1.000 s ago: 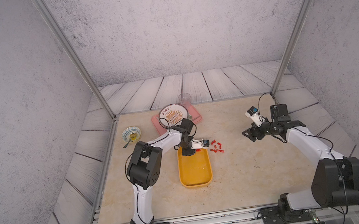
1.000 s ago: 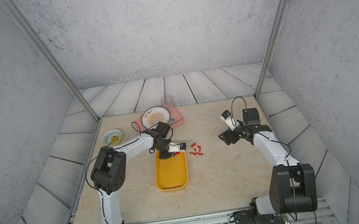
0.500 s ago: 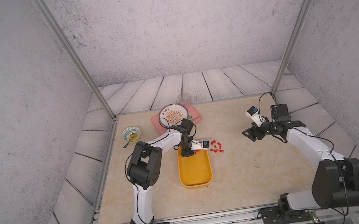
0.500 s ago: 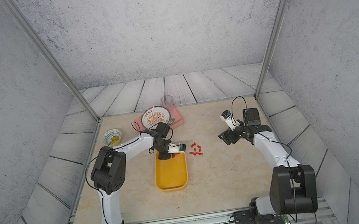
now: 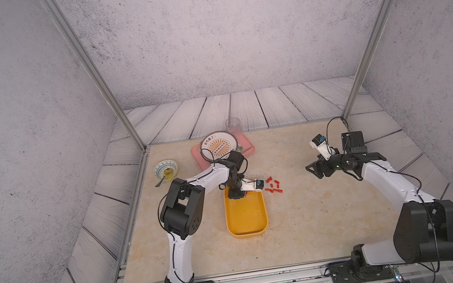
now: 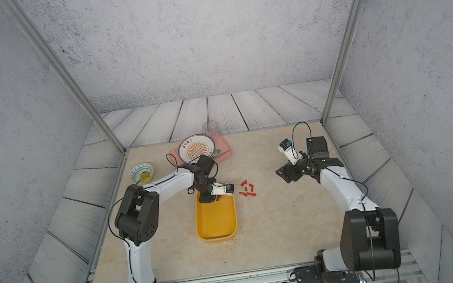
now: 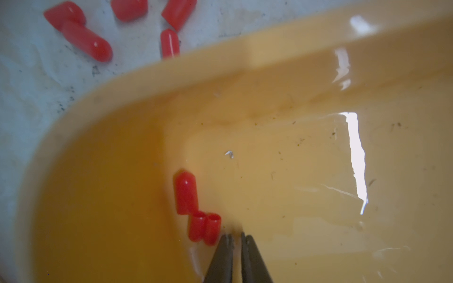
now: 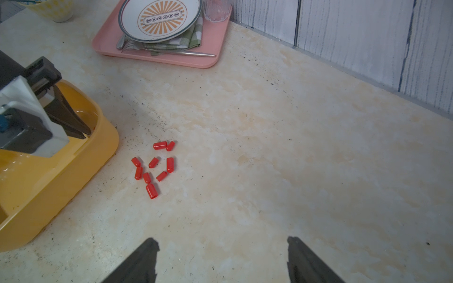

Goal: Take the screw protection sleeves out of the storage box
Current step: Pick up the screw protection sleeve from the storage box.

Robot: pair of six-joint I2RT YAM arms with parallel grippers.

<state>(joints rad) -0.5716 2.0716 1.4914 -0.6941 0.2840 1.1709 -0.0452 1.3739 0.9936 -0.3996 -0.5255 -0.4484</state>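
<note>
Poising left gripper [image 7: 236,236], clenched and empty, just beside three screw protection sleeves [image 7: 187,193] huddled in storage box [image 7: 269,56] corner; holding right gripper [image 8: 221,247] spread over table [image 8: 294,147]. Risking shoving sleeves deeper into corner, or pinching two.

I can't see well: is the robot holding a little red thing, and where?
Nothing is held. The left gripper is shut empty beside the sleeves in the storage box; the right gripper hangs open.

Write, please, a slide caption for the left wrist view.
Shut left end effector beside three red sleeves in the yellow storage box, others outside.
</note>
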